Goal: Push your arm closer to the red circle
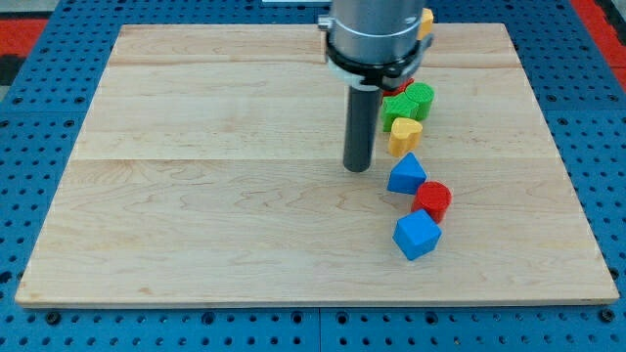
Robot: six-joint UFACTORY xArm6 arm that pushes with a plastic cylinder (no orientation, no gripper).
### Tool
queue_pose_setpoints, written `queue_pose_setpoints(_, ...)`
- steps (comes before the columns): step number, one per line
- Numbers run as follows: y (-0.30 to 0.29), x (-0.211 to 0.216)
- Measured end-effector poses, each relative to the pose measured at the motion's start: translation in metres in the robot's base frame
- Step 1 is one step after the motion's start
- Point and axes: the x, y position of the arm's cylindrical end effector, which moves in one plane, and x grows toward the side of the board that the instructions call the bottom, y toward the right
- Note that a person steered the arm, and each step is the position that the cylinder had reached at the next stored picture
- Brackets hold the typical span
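The red circle [432,200] is a short red cylinder lying right of the board's middle, between a blue triangle block [406,175] above-left of it and a blue cube [417,235] below it. My tip [358,168] rests on the wooden board [196,196], to the left of the blue triangle and up-left of the red circle, apart from both. Above the triangle stand a yellow heart-shaped block [403,134], a green block [398,108] and a second green block [421,98].
A red block [408,85] peeks out behind the arm above the green blocks. A yellow block [424,22] shows at the view's top beside the arm's body. Blue pegboard surrounds the board.
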Motion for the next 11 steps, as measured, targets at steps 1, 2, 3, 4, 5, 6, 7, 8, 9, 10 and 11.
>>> queue_pose_setpoints(1, -0.004, 0.006)
queue_pose_setpoints(2, 0.018, 0.012)
queue_pose_setpoints(3, 0.022, 0.014)
queue_pose_setpoints(4, -0.015, 0.036)
queue_pose_setpoints(5, -0.032, 0.092)
queue_pose_setpoints(6, -0.017, 0.143)
queue_pose_setpoints(7, 0.068, 0.155)
queue_pose_setpoints(8, 0.139, 0.141)
queue_pose_setpoints(9, 0.154, 0.094)
queue_pose_setpoints(10, 0.132, 0.082)
queue_pose_setpoints(11, 0.113, 0.082)
